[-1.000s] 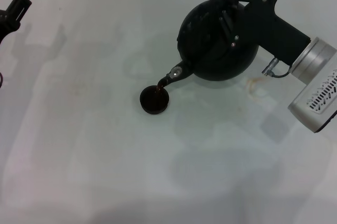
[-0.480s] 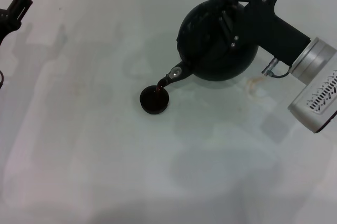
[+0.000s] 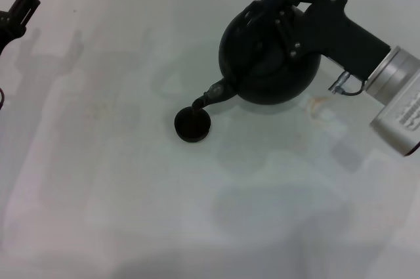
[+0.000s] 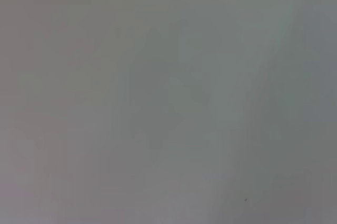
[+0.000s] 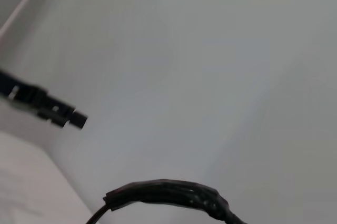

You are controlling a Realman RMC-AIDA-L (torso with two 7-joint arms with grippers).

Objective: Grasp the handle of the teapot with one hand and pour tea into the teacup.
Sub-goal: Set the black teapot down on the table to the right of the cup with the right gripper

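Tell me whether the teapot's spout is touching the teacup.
Cannot tell. In the head view the tip of the teapot's spout overlaps the far rim of the teacup, with no gap visible, but dark on dark hides any contact. The wrist views show neither.

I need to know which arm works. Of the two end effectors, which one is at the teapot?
The right end effector: it grips the handle of the teapot above the teacup. The left end effector sits far away.

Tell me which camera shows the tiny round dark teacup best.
The head view: the tiny round dark teacup sits in full view on the white table, just under the spout of the round black teapot. Neither wrist view shows the cup.
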